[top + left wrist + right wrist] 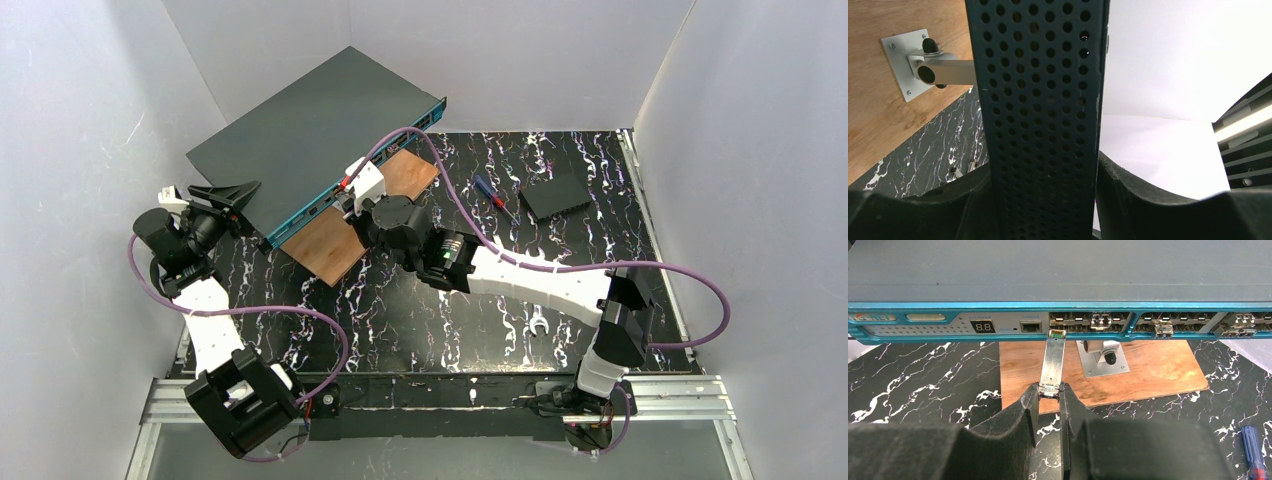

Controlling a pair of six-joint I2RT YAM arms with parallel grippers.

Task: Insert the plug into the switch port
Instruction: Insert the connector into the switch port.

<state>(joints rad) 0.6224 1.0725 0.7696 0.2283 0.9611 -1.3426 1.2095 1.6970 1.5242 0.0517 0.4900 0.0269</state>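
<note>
The switch [310,130], a flat dark grey box with a teal port edge, stands raised at the back left. My left gripper [225,195] is shut on its perforated end [1038,100], with a finger [1133,200] on each side. In the right wrist view the teal front [998,326] runs across the top with its row of ports [1088,320]. My right gripper [1049,390] is shut on the rear end of the plug [1053,360], a slim silver module. The plug's tip lies at the lower lip of the leftmost port block; I cannot tell whether it touches.
A wooden board [330,240] with a metal post bracket [1103,357] lies under the switch's front. A screwdriver [495,195] and a small black box [555,195] lie to the right, and a wrench [537,325] nearer the bases. A purple cable [450,190] arcs over the right arm.
</note>
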